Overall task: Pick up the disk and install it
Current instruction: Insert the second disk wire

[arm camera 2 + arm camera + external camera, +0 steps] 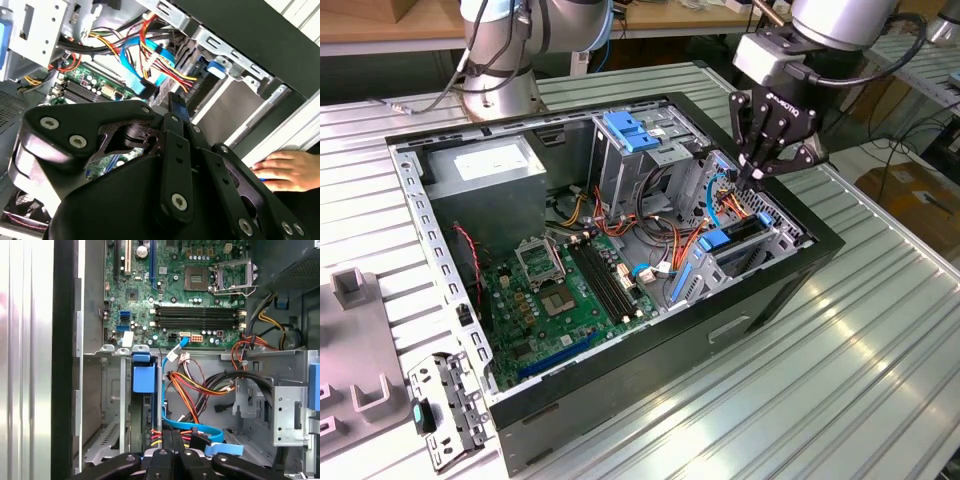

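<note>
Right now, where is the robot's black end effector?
In the exterior view the black end effector hangs at the exterior view's right, over the open black computer case, just above its orange and blue cables.

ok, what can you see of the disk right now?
The disk stands on edge, slotted into the grey metal drive cage at the case corner on the exterior view's right. Its blue plastic carrier caps a dark slab edge. Cage walls flank it. The shut gripper hangs above, apart from it.
</note>
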`<state>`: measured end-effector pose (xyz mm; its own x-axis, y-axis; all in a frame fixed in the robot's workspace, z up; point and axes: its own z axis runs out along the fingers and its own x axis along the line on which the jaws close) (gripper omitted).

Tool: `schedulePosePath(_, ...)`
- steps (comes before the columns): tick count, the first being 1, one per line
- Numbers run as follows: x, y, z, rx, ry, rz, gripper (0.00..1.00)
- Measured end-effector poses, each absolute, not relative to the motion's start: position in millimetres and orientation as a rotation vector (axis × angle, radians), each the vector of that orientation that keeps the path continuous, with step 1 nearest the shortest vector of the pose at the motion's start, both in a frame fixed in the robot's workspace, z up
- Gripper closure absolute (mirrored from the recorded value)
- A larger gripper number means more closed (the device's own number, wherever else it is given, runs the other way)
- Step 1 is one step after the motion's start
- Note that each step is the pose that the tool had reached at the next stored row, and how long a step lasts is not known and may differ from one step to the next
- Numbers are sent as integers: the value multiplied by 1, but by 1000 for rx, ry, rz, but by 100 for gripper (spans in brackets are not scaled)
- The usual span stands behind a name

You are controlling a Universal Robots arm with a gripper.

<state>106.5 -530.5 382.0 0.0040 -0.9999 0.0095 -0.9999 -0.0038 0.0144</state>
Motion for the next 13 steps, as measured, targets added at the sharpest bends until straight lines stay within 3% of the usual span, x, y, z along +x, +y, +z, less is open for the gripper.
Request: schedulePosePath(13, 106, -473, 384, 2190, -2182, 41, 89)
